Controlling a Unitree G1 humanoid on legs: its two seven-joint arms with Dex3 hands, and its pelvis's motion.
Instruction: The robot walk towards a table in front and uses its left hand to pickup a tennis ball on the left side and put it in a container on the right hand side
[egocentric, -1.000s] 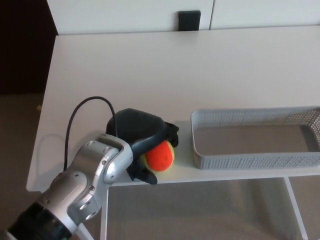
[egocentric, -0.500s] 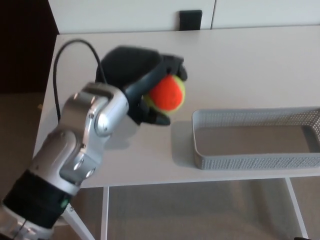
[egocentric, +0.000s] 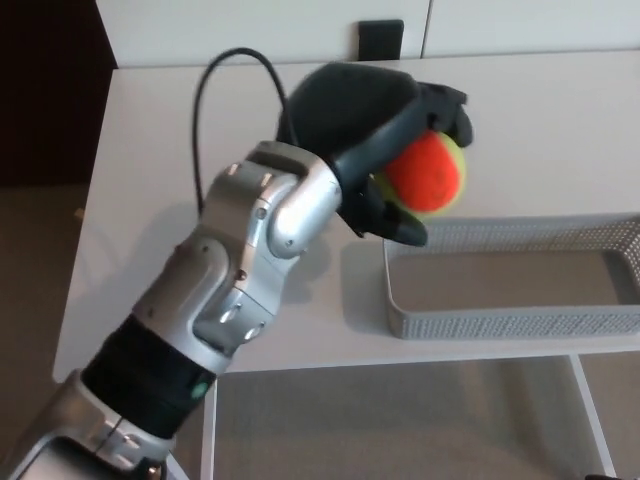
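One tennis ball between fingers of left hand

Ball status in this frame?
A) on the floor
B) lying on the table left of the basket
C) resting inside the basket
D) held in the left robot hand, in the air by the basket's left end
D: the tennis ball is clamped in the left robot hand, clear of the table, by the left end of the empty basket.

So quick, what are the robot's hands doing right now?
Left hand: shut on the ball, held up near the basket.
Right hand: not in view.
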